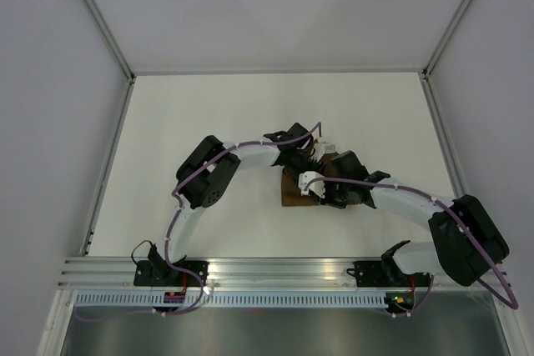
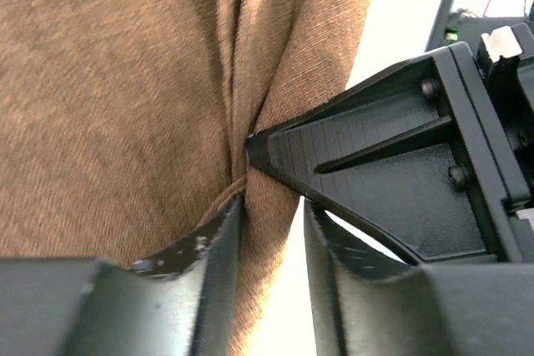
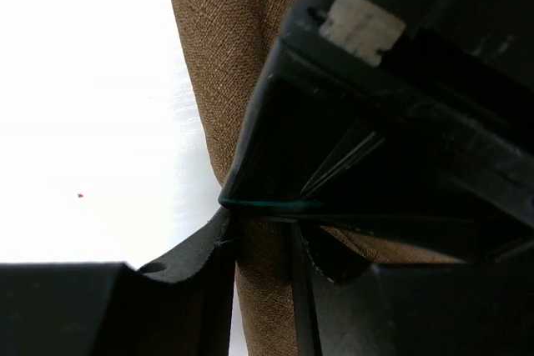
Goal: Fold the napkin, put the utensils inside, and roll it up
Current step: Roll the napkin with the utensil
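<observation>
The napkin (image 2: pixel 125 106) is between the left hand's opening fingers and clamped in the right hand (image 3: pixel 260 227) (tips almost meeting); the fold should be drawn evenly, without tugging.

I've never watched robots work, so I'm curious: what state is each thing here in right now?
napkin: bunched into creases, pinched by the right gripper.
left gripper: opening around a fold of the napkin.
right gripper: closed on the napkin's edge.
utensil: not visible in any view.
</observation>
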Motion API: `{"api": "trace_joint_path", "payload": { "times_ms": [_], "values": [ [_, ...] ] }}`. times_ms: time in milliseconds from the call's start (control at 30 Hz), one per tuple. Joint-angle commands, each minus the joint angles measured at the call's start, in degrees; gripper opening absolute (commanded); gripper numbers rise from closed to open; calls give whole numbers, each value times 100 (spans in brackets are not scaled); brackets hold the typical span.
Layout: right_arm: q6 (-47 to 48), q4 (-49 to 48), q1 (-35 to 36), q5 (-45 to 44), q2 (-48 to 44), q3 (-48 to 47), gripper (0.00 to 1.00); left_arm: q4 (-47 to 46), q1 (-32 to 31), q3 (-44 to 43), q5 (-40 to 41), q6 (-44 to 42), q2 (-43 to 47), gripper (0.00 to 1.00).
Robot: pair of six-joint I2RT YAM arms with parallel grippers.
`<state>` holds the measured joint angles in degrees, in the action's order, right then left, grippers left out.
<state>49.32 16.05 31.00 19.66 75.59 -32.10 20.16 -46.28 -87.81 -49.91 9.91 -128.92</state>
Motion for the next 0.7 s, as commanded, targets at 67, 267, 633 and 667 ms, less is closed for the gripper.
{"api": "trace_joint_path", "payload": {
  "times_ms": [67, 267, 633, 667],
  "values": [
    [174, 1011, -129, 608, 649, -664, 14, 304, 83, -96, 728, 546, 525, 45],
    [490, 1899, -533, 1399, 1291, -1386, 13, 85, 444, 167, 1176, 705, 1131, 48],
    [1369, 3744, -1122, 2279, 2819, -2861, 13, -1057, 963, 1808, 2521, 1056, 2862, 51],
    [1492, 3860, -1140, 2270, 3047, -2968, 13, -1180, 981, 1977, 2565, 1074, 2951, 51]
  ]
}}
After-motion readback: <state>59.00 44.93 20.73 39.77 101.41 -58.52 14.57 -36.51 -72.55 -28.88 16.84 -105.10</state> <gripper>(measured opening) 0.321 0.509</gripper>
